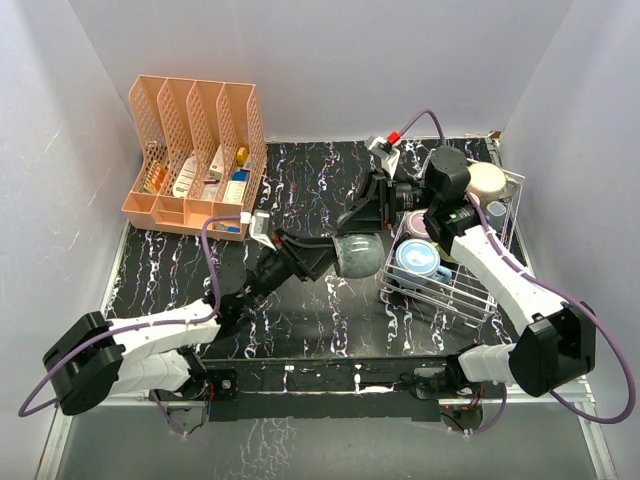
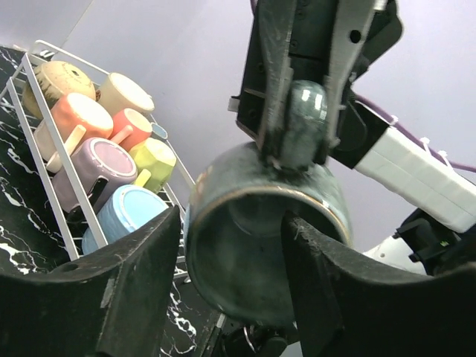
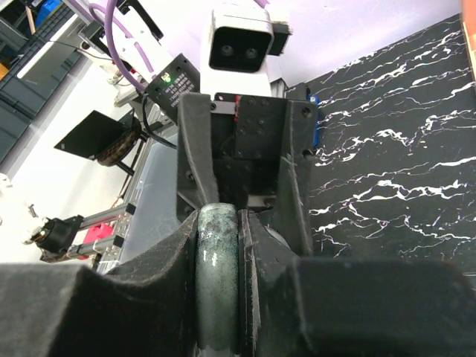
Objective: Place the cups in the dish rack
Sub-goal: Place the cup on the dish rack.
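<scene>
The mug (image 2: 238, 245) looks glossy grey-green, perhaps speckled.

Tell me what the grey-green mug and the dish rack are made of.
Grey-green mug: likely glazed ceramic, glossy and mottled, with bright highlights on its handle. Dish rack: thin metal wire by its look, silvery-white; whether bare or coated is unclear.

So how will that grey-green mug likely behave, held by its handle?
The grey-green mug looks glazed and glossy, so probably slippery and breakable if dropped. The right gripper pinches only its handle, so the body may swing or twist. Round-walled, it would likely roll if laid sideways.
</scene>
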Controlling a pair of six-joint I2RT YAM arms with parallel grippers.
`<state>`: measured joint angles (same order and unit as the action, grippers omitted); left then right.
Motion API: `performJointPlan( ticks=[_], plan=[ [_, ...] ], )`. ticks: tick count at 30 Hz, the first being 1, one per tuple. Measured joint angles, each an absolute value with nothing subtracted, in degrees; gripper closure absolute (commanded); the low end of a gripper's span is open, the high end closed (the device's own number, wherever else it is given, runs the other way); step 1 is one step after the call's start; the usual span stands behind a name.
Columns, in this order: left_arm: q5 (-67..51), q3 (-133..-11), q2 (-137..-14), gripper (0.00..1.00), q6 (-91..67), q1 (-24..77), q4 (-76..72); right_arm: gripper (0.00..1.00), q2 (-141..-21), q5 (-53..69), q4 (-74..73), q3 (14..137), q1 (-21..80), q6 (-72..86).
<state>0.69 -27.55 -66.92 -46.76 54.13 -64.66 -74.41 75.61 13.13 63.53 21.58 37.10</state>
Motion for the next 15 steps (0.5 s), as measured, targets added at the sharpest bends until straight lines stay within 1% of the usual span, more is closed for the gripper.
performJointPlan(
  ticks=[4,9,12,15],
  plan=[
    [0.58,-24.62,-62.46,0.35,-46.61,54.13,-64.20,0.92,-74.28,76.66,15.64,62.22,19.70,38.26],
    [-0.62,-22.35,-57.17,0.17,-45.17,54.13,-60.07,0.92,-73.76,77.84,16.88,60.90,17.37,38.85],
    [-1.28,-23.18,-52.29,0.11,-42.37,54.00,-51.59,0.92,-72.40,79.18,16.67,60.88,15.51,37.17],
    [-1.87,-28.91,-49.12,0.07,-38.15,52.90,-38.02,0.92,-69.84,81.47,13.91,60.88,12.80,32.32]
  ],
)
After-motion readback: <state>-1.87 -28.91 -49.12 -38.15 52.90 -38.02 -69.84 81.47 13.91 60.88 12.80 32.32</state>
